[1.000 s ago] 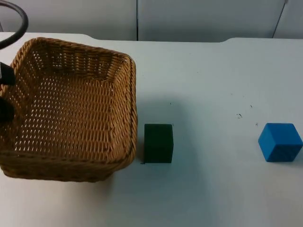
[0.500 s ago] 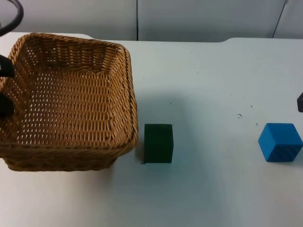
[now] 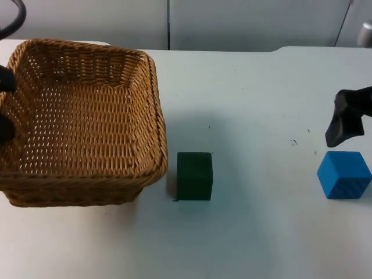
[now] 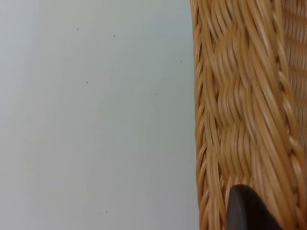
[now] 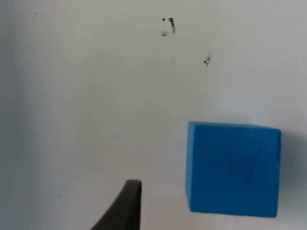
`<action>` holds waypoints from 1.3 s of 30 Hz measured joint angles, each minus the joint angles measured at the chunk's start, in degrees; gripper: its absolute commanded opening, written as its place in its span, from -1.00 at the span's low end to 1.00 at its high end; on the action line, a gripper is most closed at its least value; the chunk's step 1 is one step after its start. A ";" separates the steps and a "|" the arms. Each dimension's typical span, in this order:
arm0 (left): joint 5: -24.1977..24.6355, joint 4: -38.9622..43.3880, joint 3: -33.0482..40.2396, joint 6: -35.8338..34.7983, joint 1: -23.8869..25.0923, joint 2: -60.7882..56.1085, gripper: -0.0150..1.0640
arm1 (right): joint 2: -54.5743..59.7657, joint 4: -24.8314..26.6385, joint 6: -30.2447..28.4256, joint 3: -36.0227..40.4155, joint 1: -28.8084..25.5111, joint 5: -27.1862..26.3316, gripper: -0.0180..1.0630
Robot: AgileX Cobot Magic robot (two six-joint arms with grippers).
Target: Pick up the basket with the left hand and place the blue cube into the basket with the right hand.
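The woven wicker basket point(image 3: 87, 119) is at the table's left, its left rim clamped by my left gripper point(image 3: 4, 103), which is shut on it. In the left wrist view one black fingertip point(image 4: 245, 211) presses against the basket's woven rim point(image 4: 240, 96). The blue cube point(image 3: 344, 174) rests on the table at the far right. My right gripper point(image 3: 347, 138) hangs open just behind and above the cube, apart from it. In the right wrist view the blue cube point(image 5: 232, 167) lies beside one black fingertip point(image 5: 128, 206), not touching it.
A dark green cube point(image 3: 195, 176) stands on the white table point(image 3: 256, 232) just right of the basket's near corner. The grey partition wall point(image 3: 244, 23) closes off the back.
The basket has levelled out and shifted slightly toward the back in the left gripper's hold. The right gripper has come in from the right edge toward the blue cube.
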 measured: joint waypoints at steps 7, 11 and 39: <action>-0.04 0.00 0.00 0.00 0.00 0.00 -0.98 | 5.81 -5.17 7.04 -0.23 0.76 -2.71 0.86; -0.04 0.00 0.00 0.05 0.00 0.00 -0.98 | 7.51 -5.29 8.21 -0.23 0.76 -5.44 0.86; -0.04 0.00 0.00 0.05 0.00 0.00 -0.98 | 13.63 -5.40 12.10 -1.11 0.81 -11.99 -0.48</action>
